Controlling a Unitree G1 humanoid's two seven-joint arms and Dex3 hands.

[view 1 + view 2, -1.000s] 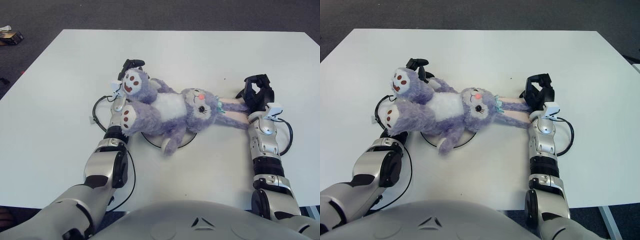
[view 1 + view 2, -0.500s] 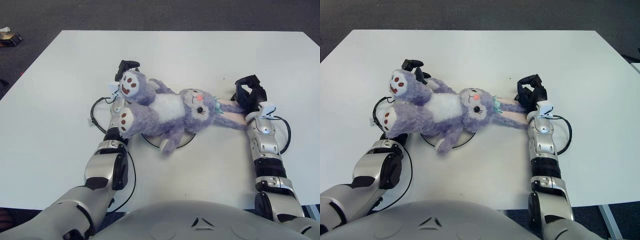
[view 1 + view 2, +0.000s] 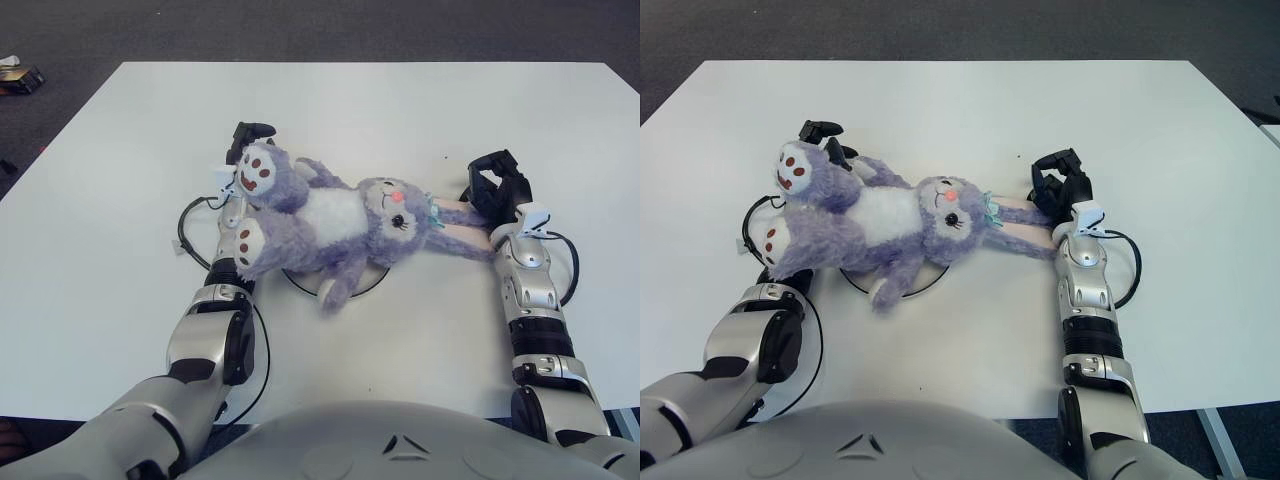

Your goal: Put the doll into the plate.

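doll point(image 3: 330, 220) lies on the plate point(image 3: 375, 281), my left hand point(image 3: 245, 150) gripping its legs, right hand point(image 3: 497, 188) pinching its ears; i should let go with both.

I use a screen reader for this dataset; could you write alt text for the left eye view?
A purple plush rabbit doll lies across a white plate on a white table, held by the left hand at its feet and the right hand at its ears.
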